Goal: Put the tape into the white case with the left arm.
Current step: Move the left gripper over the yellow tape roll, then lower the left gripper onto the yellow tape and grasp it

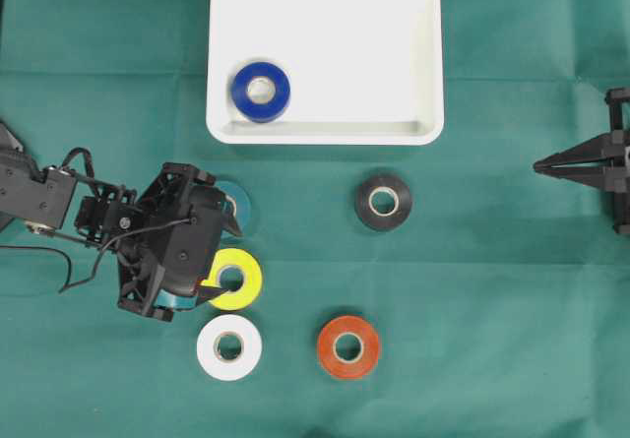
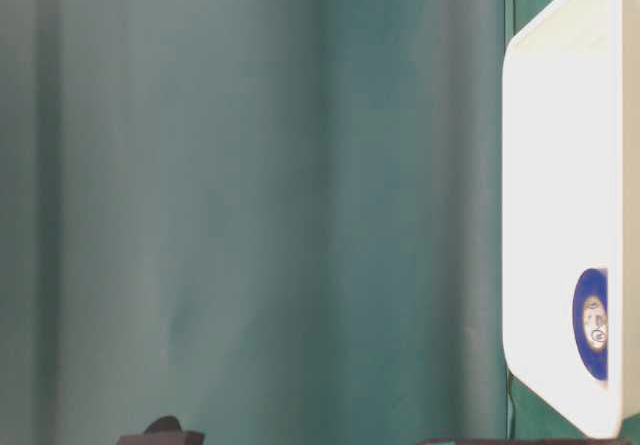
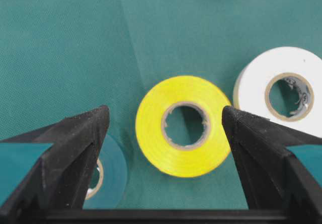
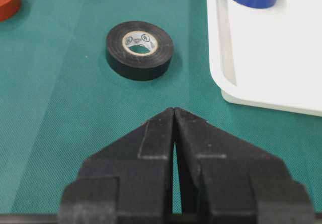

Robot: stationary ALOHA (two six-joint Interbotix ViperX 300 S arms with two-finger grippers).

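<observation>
The white case (image 1: pixel 374 44) lies at the table's far middle with a blue tape roll (image 1: pixel 261 92) inside, near its front left corner. A yellow tape roll (image 1: pixel 236 279) lies flat on the green cloth. My left gripper (image 1: pixel 221 258) hovers open over it. In the left wrist view the yellow tape roll (image 3: pixel 151 133) sits in the gap of my left gripper (image 3: pixel 165 113), touching neither finger. My right gripper (image 1: pixel 539 167) is at the right edge, shut and empty; in its own view the right gripper (image 4: pixel 174 110) points toward a black tape roll (image 4: pixel 140 49).
A teal roll (image 1: pixel 239 205) lies partly under the left gripper. Also on the cloth are a white roll (image 1: pixel 228 347), an orange roll (image 1: pixel 348 346) and the black tape roll (image 1: pixel 383 202). The white roll (image 3: pixel 256 83) lies close beside the yellow one.
</observation>
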